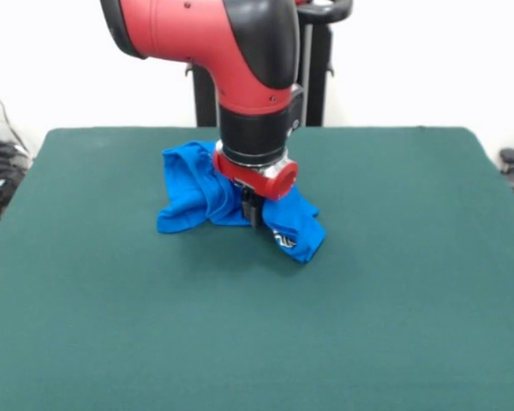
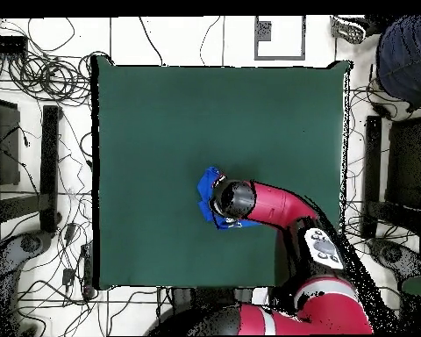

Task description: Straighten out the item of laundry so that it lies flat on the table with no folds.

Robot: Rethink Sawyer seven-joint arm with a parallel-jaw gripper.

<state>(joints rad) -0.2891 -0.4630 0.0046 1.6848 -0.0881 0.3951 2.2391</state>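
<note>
The bright blue T-shirt (image 1: 191,197) lies crumpled in a bunched heap on the far middle of the dark green table (image 1: 257,325). A bit of white print shows at its right end. My gripper (image 1: 252,214) comes straight down onto the heap's middle, its dark tips pressed into the cloth. It is shut. In the overhead view the arm's wrist covers most of the shirt (image 2: 207,188), with blue cloth showing only at its left edge and below it; the gripper itself is hidden there.
The green table (image 2: 161,132) spreads wide on all sides of the shirt. The robot's pedestal (image 1: 313,68) stands behind the far edge. Cables and equipment (image 2: 39,132) lie on the floor around the table. A person's leg in dark blue trousers is at the overhead view's top right.
</note>
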